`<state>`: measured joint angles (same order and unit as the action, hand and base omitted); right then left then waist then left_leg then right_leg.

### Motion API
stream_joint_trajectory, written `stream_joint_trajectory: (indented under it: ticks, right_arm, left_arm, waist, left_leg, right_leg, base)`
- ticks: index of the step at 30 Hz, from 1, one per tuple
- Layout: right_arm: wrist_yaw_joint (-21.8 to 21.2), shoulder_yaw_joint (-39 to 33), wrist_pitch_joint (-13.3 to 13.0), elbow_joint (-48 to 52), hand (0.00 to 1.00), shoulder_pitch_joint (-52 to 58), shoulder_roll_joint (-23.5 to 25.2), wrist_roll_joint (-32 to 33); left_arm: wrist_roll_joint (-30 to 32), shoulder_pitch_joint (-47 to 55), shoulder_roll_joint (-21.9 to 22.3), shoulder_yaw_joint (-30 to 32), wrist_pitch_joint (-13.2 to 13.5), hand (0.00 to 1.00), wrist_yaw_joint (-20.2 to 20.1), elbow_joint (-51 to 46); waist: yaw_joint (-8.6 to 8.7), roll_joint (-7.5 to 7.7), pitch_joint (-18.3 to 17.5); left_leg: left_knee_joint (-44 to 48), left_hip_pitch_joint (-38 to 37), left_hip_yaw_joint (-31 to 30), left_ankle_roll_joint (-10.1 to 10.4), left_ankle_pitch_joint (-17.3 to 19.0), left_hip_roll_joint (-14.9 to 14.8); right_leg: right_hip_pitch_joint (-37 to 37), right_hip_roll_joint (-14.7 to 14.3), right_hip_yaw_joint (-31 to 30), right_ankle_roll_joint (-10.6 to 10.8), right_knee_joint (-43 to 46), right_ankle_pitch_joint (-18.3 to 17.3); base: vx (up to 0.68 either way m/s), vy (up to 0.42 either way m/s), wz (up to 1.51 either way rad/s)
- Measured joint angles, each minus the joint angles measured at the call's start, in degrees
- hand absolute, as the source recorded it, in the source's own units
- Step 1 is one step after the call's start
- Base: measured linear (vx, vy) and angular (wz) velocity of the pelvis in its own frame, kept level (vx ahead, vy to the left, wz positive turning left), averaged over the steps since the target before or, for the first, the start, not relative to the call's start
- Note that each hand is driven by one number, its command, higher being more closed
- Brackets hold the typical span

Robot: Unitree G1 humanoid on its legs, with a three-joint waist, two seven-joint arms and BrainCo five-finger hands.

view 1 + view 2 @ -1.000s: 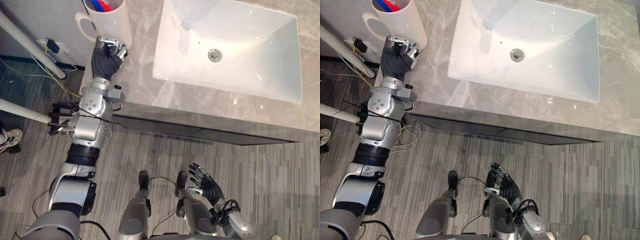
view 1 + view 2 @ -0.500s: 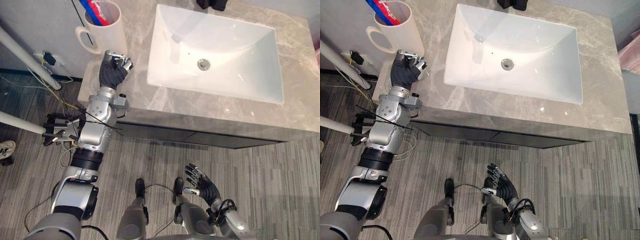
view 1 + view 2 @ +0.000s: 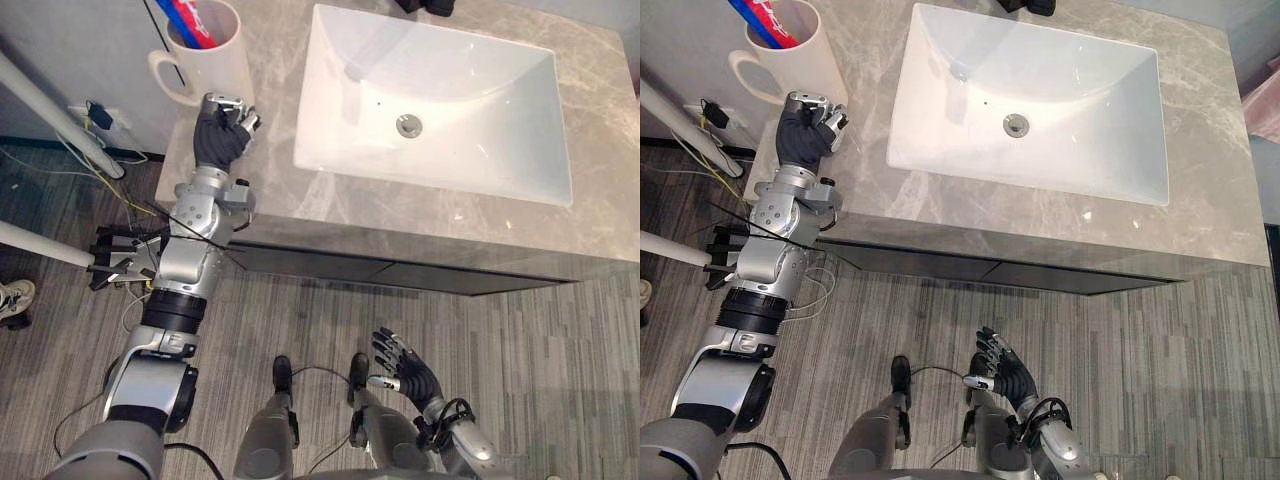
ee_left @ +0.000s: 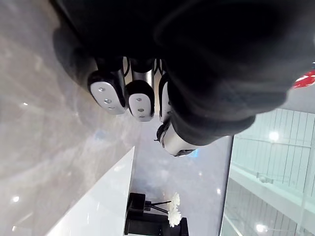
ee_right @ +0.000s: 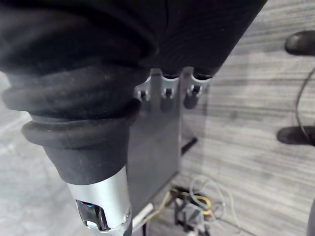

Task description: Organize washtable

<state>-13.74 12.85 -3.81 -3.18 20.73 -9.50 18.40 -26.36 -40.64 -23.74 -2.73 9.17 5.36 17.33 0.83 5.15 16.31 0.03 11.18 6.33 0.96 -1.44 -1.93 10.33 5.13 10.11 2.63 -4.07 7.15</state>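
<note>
well in front of the sink (image 3: 430, 110), low over the floor, the right hand (image 3: 408, 372) hangs idle with its fingers spread and nothing in them. nearer the sink, on the grey counter (image 3: 300, 205) just left of its front corner, the left hand (image 3: 222, 130) rests with its fingers (image 4: 140, 101) curled in together; in the wrist view they close on nothing. just beyond it, left of the sink, a tall white mug (image 3: 215, 60) stands upright with a red and blue toothpaste tube in it. its handle points away from the sink, towards the counter's edge. i cannot tell if the knuckles touch the mug. behind the sink a dark holder (image 4: 155, 221) with white flowers sits at the back.

the risk, as i judge it, is the mug. a curled fist pushed forward would shove it rather than grip it, and a tall mug so near the edge could tip off or spill into the sink.
</note>
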Motion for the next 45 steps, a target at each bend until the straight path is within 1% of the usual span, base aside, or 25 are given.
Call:
stream_joint_trajectory:
  ticks: [2,6,9,12,20,24,29,40,45]
  right_arm:
    - [-0.02,-0.46,0.0,0.0,0.0,0.01,-0.01,-0.01]
    - [-0.03,-1.06,0.0,0.0,0.0,0.01,-0.04,-0.01]
    - [-0.03,-1.05,0.0,-0.04,0.0,0.02,-0.07,-0.02]
    - [-0.03,-1.1,0.01,-0.14,0.0,0.03,-0.11,-0.03]
    - [-0.03,-1.13,0.15,-0.65,0.0,0.05,-0.91,-0.04]
    - [-0.03,-1.16,0.16,-0.65,0.0,0.05,-0.92,-0.04]
    - [-0.03,-1.16,0.16,-0.65,0.0,0.05,-0.89,-0.04]
    - [-0.02,-1.24,0.17,-0.68,0.0,0.05,-0.88,-1.02]
    - [-0.02,-1.24,0.19,-0.68,0.0,0.05,-0.88,-1.02]
  left_arm:
    - [0.01,0.73,0.22,1.18,0.12,1.0,-0.14,-0.04]
    - [0.02,2.05,0.25,1.37,0.22,1.0,-0.19,-0.88]
    - [0.0,4.67,1.3,3.3,0.66,1.0,-0.28,-2.36]
    - [0.0,6.31,1.71,3.5,1.17,1.0,-0.25,-2.57]
    - [-0.02,9.13,3.12,4.38,1.29,1.0,-0.39,-3.84]
    - [0.01,10.95,3.3,4.82,1.4,1.0,-0.5,-5.66]
    - [0.03,12.15,3.36,5.11,1.51,1.0,-1.59,-6.82]
    - [-0.06,12.72,3.42,5.68,1.38,1.0,-1.4,-6.65]
    - [-0.26,10.11,3.24,5.65,1.29,1.0,-0.23,-4.53]
  waist:
    - [0.1,-0.13,-0.07]
    - [0.11,-0.47,-0.25]
    - [0.14,-1.16,-0.61]
    - [0.01,-1.83,-0.97]
    - [0.03,-2.57,-1.4]
    - [0.0,-2.61,-1.42]
    - [0.04,-2.62,-1.48]
    - [0.04,-2.6,-1.59]
    - [0.01,-2.6,-1.59]
  left_leg:
    - [0.0,-0.03,0.02,0.0,0.0,0.0]
    - [-0.01,-0.07,0.05,0.0,0.01,0.0]
    - [-0.04,-0.14,0.04,0.0,0.01,0.0]
    - [-0.06,-0.31,0.02,0.0,0.01,-0.01]
    - [-1.37,-1.51,-0.06,0.04,-0.02,-0.01]
    - [-1.38,-1.62,0.06,0.02,-0.03,0.0]
    - [-1.38,-1.78,0.04,0.03,-0.02,0.06]
    - [-1.49,-2.15,-0.1,0.05,-0.01,0.0]
    - [-1.57,-2.09,-0.04,0.05,-0.01,0.02]
  right_leg:
    - [-0.01,0.0,-0.02,0.0,0.0,0.0]
    - [-0.07,0.0,-0.05,0.0,-0.02,0.0]
    - [-0.16,0.01,-0.03,0.0,-0.05,0.0]
    - [-0.38,0.01,-0.01,0.0,-0.07,0.0]
    - [-1.0,-0.05,-0.01,0.03,-0.18,-0.03]
    - [-1.05,-0.07,-0.18,0.05,-0.35,-0.05]
    - [-1.64,-0.05,0.08,0.06,-1.04,-0.04]
    - [-2.11,-0.11,0.25,0.06,-1.21,-0.04]
    - [-1.99,-0.1,0.26,0.06,-1.2,-0.04]
  base:
    - [0.0,0.0,0.0]
    - [0.0,0.0,0.0]
    - [0.0,0.0,0.0]
    - [0.0,0.0,0.0]
    - [0.0,0.001,0.0]
    - [0.04,0.006,-0.03]
    - [0.04,0.005,0.03]
    - [0.01,0.001,0.01]
    - [0.0,0.0,0.0]
